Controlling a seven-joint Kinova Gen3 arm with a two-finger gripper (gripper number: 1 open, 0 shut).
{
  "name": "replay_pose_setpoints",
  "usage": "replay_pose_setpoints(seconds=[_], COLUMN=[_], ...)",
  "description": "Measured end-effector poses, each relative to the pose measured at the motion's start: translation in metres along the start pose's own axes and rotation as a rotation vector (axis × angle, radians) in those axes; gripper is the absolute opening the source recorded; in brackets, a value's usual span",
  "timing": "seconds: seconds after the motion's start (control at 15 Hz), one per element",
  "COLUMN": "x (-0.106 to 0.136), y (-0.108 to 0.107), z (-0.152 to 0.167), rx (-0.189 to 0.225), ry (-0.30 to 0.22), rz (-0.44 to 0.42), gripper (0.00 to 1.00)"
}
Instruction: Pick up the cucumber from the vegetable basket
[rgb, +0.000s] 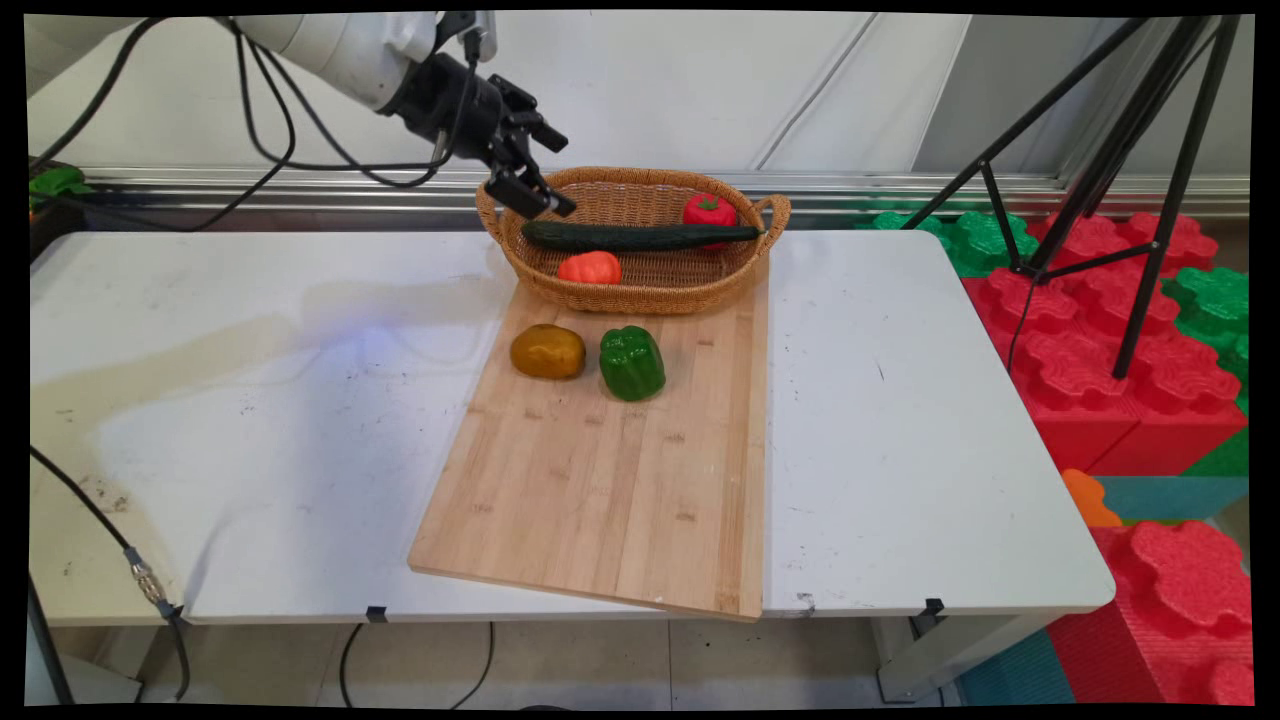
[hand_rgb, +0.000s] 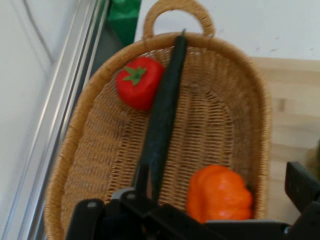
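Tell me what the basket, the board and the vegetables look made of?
Basket: woven wicker or rattan, by its tan plaited strands. Board: pale bamboo or wood, with visible strips and grain. Pepper and tomato: probably plastic or foam replicas; colours look too even and glossy.

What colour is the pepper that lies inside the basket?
Orange. The pepper in the basket shows best in the hand view.

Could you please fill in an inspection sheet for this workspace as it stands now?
Surface: white table, scuffed; wooden board on it.
Things: wicker basket on the board's far end holds cucumber, tomato, orange pepper; potato, green pepper on board.
Clutter: nothing seen.
Grippers: black gripper open, over the cucumber's left end.
Cables: black cables hang from arm.
Surroundings: tripod, red and green foam blocks.
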Motion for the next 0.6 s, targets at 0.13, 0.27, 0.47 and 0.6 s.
replay_pose_setpoints(seconds=[0.13, 0.27, 0.47, 0.6], x=[0.0, -0.001, -0.002, -0.003], y=[-0.014, -0.026, -0.04, -0.047], z=[0.011, 0.023, 0.046, 0.063], rx=[0.01, 0.015, 0.013, 0.006], ry=[-0.015, -0.03, -0.054, -0.071], rz=[-0.002, -0.006, -0.014, -0.023], gripper=[1.0, 1.0, 1.0, 1.0])
